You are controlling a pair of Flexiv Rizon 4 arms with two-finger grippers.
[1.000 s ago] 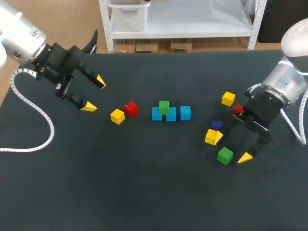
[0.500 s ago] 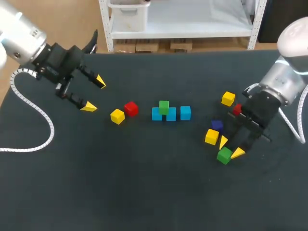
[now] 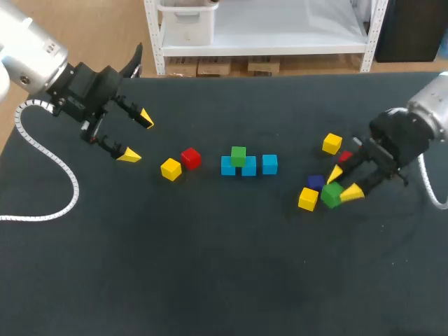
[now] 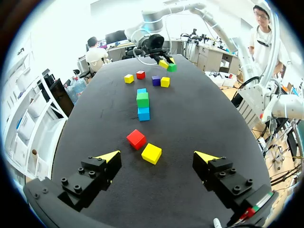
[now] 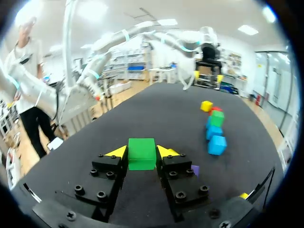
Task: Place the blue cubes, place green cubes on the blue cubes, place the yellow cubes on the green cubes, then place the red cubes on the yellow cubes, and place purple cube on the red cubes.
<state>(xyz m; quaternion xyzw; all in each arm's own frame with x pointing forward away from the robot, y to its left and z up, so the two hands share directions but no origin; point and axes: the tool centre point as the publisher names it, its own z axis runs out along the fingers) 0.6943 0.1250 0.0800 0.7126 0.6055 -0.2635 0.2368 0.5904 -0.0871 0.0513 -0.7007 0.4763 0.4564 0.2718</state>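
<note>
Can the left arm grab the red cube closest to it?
Probably yes. The left fingers are open and nothing sits on that red cube. The yellow cube lies close beside it, a bit nearer the fingers, so it might get bumped.

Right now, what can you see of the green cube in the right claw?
The green cube is a small, plain, matte block with crisp edges. It sits level between the yellow tips of the right claw, pinched on two opposite faces. It seems held clear of the table; nothing else visibly touches it.
</note>
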